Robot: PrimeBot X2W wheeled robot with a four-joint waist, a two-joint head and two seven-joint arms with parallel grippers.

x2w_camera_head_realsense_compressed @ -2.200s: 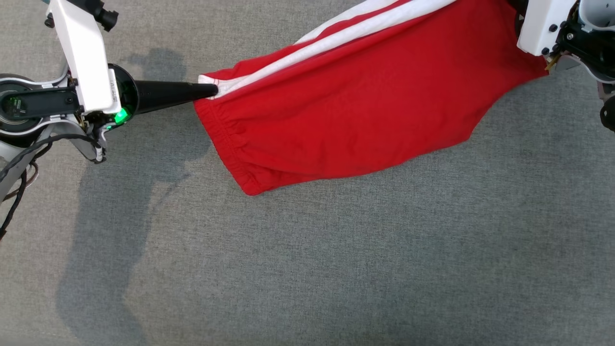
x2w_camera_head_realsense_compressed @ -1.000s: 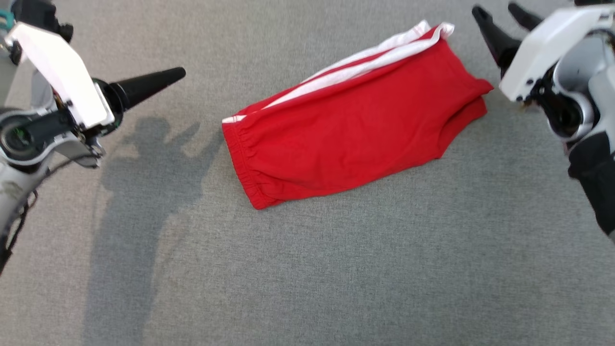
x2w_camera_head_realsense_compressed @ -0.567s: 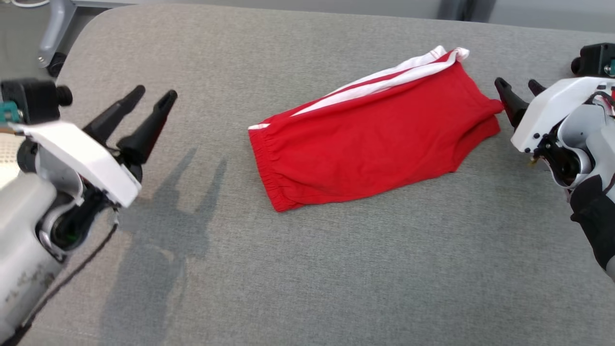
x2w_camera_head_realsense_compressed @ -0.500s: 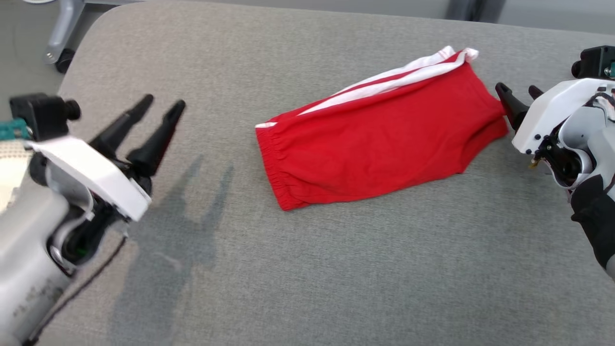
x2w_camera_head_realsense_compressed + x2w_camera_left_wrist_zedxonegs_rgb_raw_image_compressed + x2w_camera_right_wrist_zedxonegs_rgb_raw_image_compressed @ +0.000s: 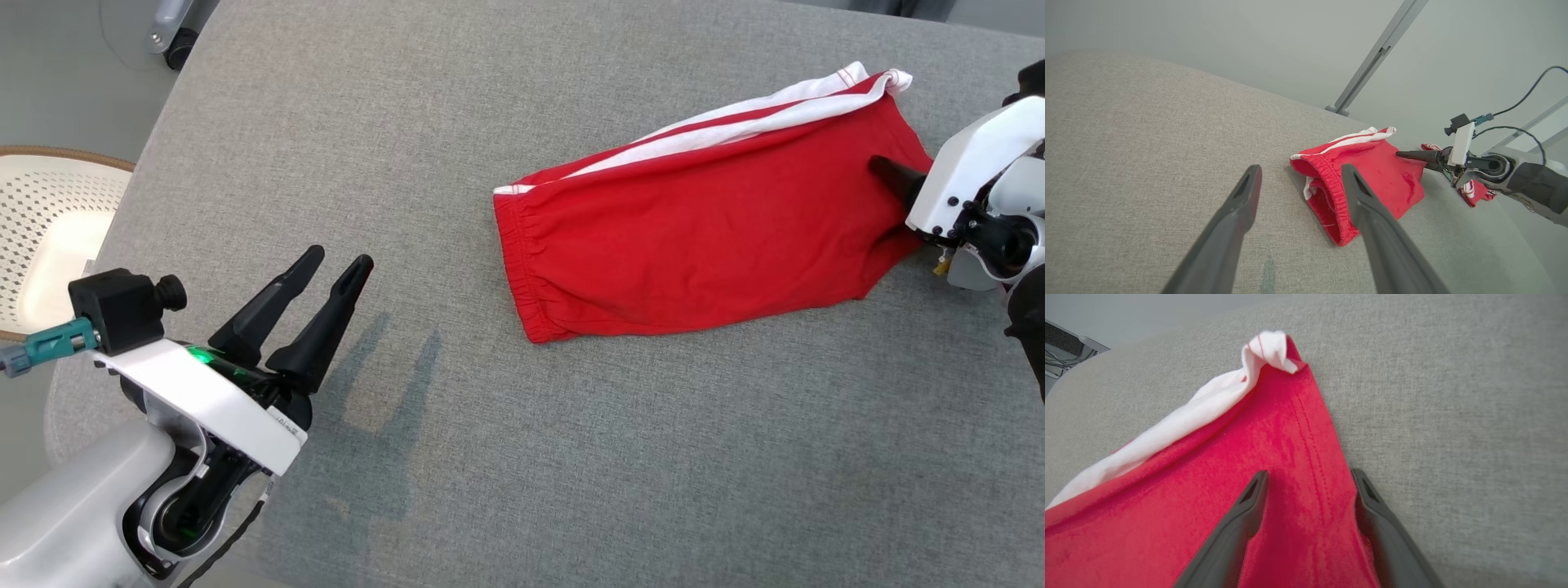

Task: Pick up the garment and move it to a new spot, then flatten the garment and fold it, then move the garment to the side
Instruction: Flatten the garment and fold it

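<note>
The garment [image 5: 702, 229], red shorts with white side stripes, lies folded on the grey cushion [image 5: 490, 457], waistband to the left. My left gripper [image 5: 339, 260] hovers open and holds nothing, well left of the waistband. In the left wrist view its fingers [image 5: 1241, 212] point toward the garment [image 5: 1372, 171]. My right gripper [image 5: 875, 163] reaches in from the right edge over the garment's leg end. The right wrist view shows its jaws open [image 5: 1309, 473] just above the red fabric [image 5: 1290, 428], one finger [image 5: 1372, 506] along the hem edge, nothing clamped.
A white perforated basket [image 5: 49, 220] stands off the cushion's left edge. A metal leg with a caster [image 5: 171, 37] is beyond the far left corner. Bare grey cushion spreads in front of the garment and between it and my left gripper.
Both grippers let go of the stretched garment, which now lies flat. The left gripper drew back to the lower left. The right gripper came back over the leg end. The head camera has shifted.
</note>
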